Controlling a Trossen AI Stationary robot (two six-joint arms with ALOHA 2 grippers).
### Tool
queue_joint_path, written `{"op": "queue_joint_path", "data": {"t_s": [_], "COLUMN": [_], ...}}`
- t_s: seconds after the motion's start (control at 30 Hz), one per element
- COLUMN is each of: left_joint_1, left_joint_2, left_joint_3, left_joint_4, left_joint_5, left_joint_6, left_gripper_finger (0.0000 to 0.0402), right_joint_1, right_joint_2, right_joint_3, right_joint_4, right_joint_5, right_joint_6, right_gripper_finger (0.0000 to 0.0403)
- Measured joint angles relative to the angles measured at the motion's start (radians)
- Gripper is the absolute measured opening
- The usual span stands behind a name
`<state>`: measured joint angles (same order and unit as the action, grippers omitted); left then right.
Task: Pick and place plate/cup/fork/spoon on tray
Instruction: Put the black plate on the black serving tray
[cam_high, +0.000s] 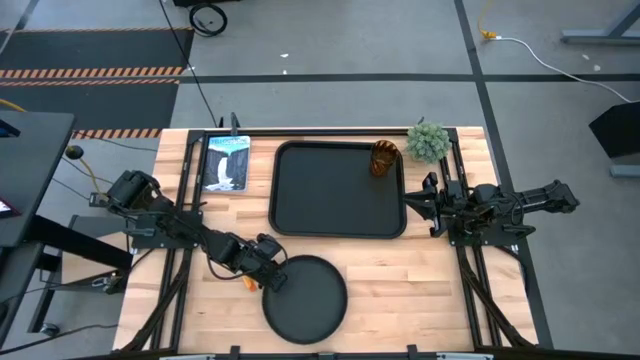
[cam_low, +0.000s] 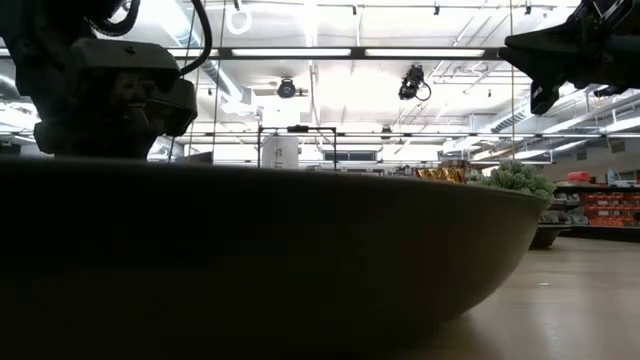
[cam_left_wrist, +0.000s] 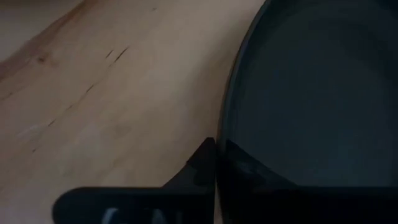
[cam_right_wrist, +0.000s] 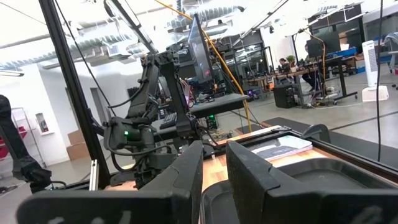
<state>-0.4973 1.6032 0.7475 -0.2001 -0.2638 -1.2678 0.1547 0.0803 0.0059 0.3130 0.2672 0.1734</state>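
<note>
The round black plate (cam_high: 305, 298) lies near the table's near edge and fills the low view (cam_low: 250, 260). My left gripper (cam_high: 272, 274) is at its far-left rim, shut on it. The black tray (cam_high: 290, 215) lies at the table's middle. The amber cup (cam_high: 384, 158) stands upright in the tray's far right corner. My right gripper (cam_high: 412, 203) hovers at the tray's right rim, empty, with a narrow gap between its fingers (cam_right_wrist: 214, 171). A bit of orange handle (cam_high: 248, 283) shows beside my left gripper; fork or spoon, I cannot tell. My left gripper pinches the plate's rim (cam_left_wrist: 219, 155) at its far-left side. One finger (cam_left_wrist: 198, 167) is outside the rim over the wood and one (cam_left_wrist: 249, 171) is inside over the plate's floor. The fingers slant down from the table's left. Whether the plate is lifted, I cannot tell.
A small potted plant (cam_high: 428, 142) stands at the far right corner beside the tray. A picture book (cam_high: 226, 163) lies at the far left. Bare wood (cam_high: 420, 290) lies to the right of the plate.
</note>
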Motion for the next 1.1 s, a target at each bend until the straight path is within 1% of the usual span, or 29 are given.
{"op": "queue_joint_path", "data": {"t_s": [0.27,0.4,0.63,0.77,0.87,1.1], "left_joint_1": [0.002,0.015,0.055,0.122,0.198,0.415], "left_joint_2": [0.000,-0.001,-0.053,-0.074,-0.074,-0.074], "left_joint_3": [0.000,0.000,0.000,0.000,0.000,0.000], "left_joint_4": [-0.015,-0.013,-0.009,0.001,0.025,0.198], "left_joint_5": [-0.034,-0.035,-0.032,0.011,0.044,0.152], "left_joint_6": [-0.007,-0.006,0.039,0.087,0.138,0.245], "left_gripper_finger": [0.0012,0.0011,0.0011,0.0011,0.0011,0.0011], "right_joint_1": [0.000,0.000,0.000,0.000,0.000,0.000], "right_joint_2": [0.000,0.000,0.000,0.000,0.000,0.000], "right_joint_3": [0.000,0.000,0.000,0.000,0.000,0.000], "right_joint_4": [0.000,0.000,0.000,0.000,0.000,0.000], "right_joint_5": [0.000,0.000,0.000,0.000,0.000,0.000], "right_joint_6": [0.000,0.000,0.000,0.000,0.000,0.000], "right_gripper_finger": [0.0078,0.0078,0.0078,0.0078,0.0078,0.0078]}}
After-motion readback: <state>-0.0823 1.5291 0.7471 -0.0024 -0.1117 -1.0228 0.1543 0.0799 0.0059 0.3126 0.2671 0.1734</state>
